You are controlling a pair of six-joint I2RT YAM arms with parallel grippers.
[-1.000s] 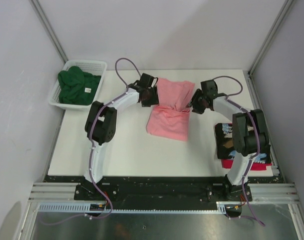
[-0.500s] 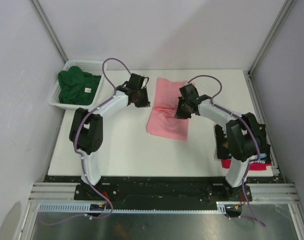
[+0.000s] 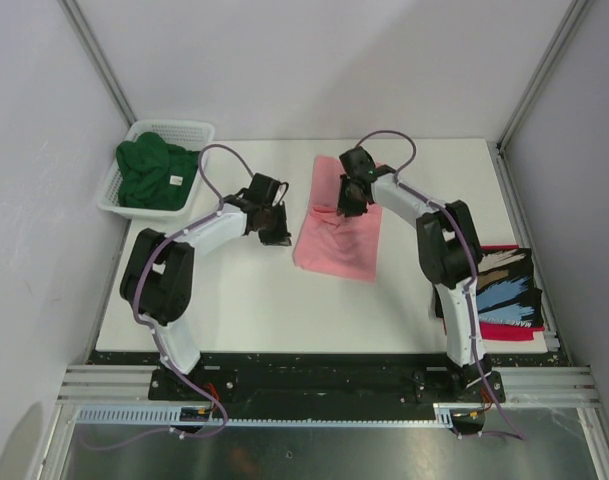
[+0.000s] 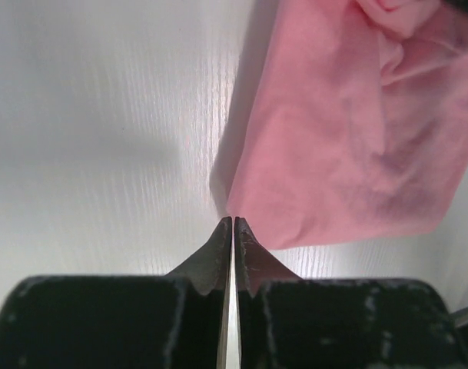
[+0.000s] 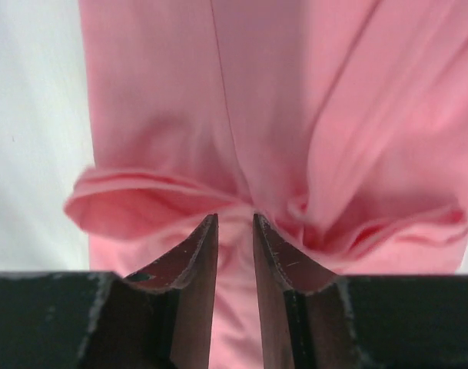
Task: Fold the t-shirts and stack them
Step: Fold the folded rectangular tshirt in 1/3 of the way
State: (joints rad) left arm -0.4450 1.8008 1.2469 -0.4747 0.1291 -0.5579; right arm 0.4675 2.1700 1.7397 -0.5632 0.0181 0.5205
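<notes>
The salmon-pink t-shirt (image 3: 334,245) lies near the middle of the worktop (image 3: 234,300), folded into a long panel that runs from 12 o'clock down to 6 o'clock, its lower end slanted a little toward 7. A rolled ridge of cloth crosses the panel in its 12 o'clock half. There the right claw (image 3: 346,207) is down on the shirt. In its wrist view the two fingers stand only narrowly apart, and a pucker of pink cloth is gathered right at their tips, with creases running in toward it. The left claw (image 3: 279,238) sits off the shirt at its 9 o'clock side, near the long edge but not touching it. Its wrist view shows the fingers (image 4: 218,250) pressed together with nothing between them, above bare worktop, with the shirt's corner just beyond the tips toward 1 o'clock. At the worktop's 10 o'clock corner the dark green t-shirt (image 3: 149,175) is heaped unfolded in a white mesh basket (image 3: 174,125), filling most of it. At the 4 o'clock edge, well apart from the pink shirt, the black printed t-shirt (image 3: 509,285) lies folded, its blue and tan print facing up. It rests on the red t-shirt (image 3: 504,332), of which only strips show along the 12 and 6 o'clock sides. The right arm's lower links cross in front of that stack's 9 o'clock edge.
</notes>
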